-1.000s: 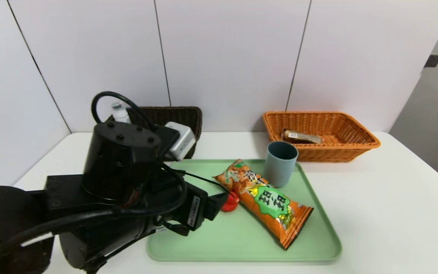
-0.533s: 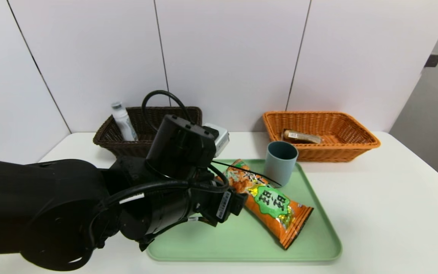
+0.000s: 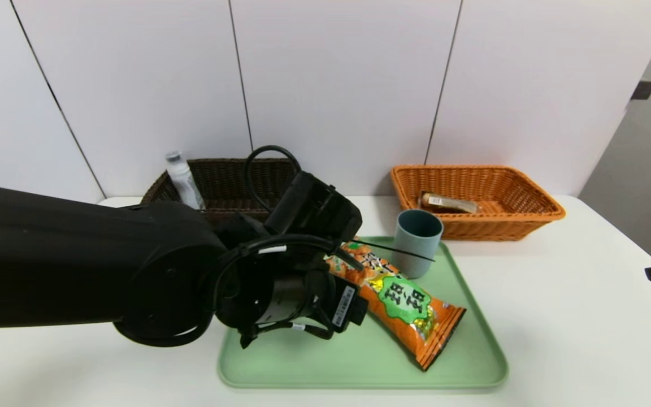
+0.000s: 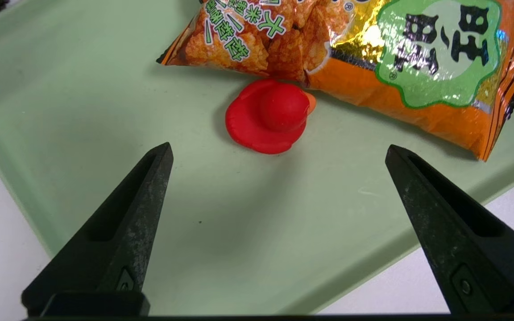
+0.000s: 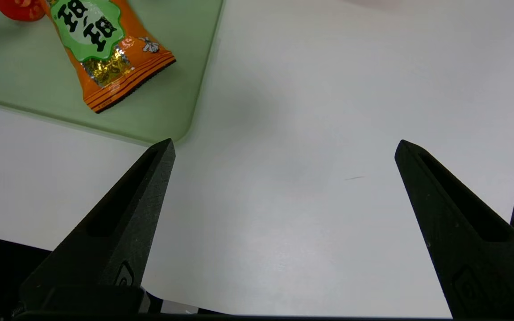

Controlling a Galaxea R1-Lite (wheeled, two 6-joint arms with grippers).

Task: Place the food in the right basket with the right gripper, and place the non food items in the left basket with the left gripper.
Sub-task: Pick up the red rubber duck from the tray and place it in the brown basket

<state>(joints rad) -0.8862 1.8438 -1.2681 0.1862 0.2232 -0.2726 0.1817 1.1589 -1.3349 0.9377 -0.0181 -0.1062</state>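
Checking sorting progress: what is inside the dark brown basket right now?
A clear bottle leans in the left basket. The left arm covers the basket's front, so anything else there is hidden.

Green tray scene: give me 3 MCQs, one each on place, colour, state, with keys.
1. Where is the clear bottle?
A. in the dark brown basket
B. on the green tray
C. in the orange basket

2. What colour is the small toy beside the snack bag?
A. blue
B. red
C. yellow

3. How is the left gripper?
A. shut on the toy
B. shut on the cup
C. open, holding nothing

Key: 1 A, the bottle leans inside the dark basket; 2 B, the left wrist view shows it red; 3 C, its fingers stand wide apart short of the toy.
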